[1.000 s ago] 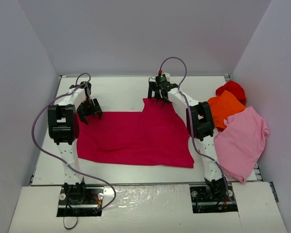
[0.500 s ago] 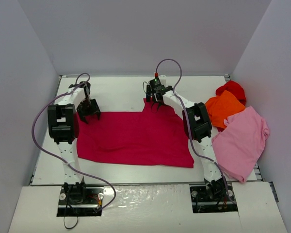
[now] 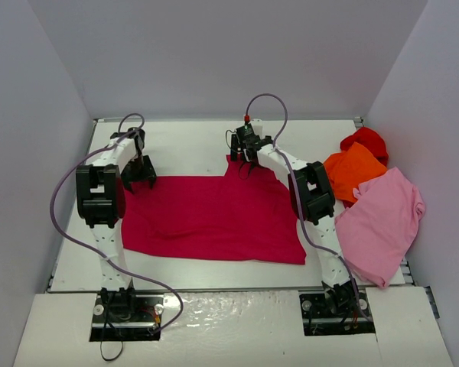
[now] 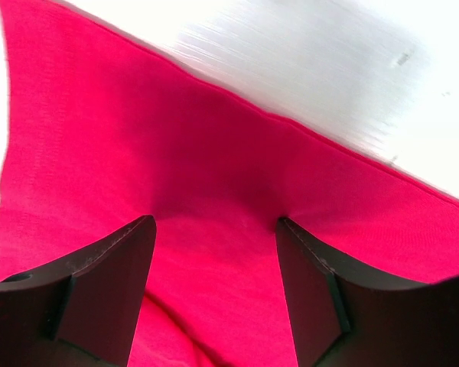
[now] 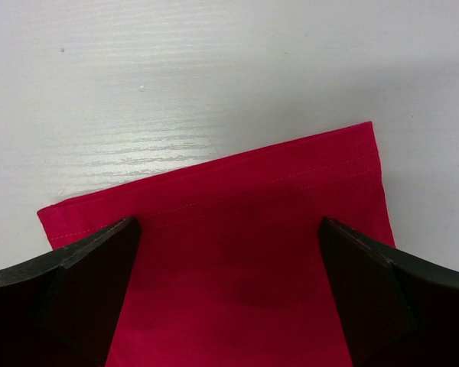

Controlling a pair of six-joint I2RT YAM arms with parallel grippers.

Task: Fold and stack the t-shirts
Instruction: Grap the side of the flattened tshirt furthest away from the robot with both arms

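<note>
The white worktop (image 3: 191, 141) carries four shirts. The large crimson t-shirt (image 3: 214, 218) lies spread flat across its middle, with one sleeve pointing toward the far edge. Along the right side, the bright red t-shirt (image 3: 365, 140), orange t-shirt (image 3: 356, 172) and light pink t-shirt (image 3: 379, 225) lie rumpled and overlapping, with the pink one nearest.

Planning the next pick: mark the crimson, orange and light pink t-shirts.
crimson t-shirt (image 3: 214, 218), top view, body middle.
orange t-shirt (image 3: 356, 170), top view, cloth middle.
light pink t-shirt (image 3: 379, 222), top view, body middle.
</note>
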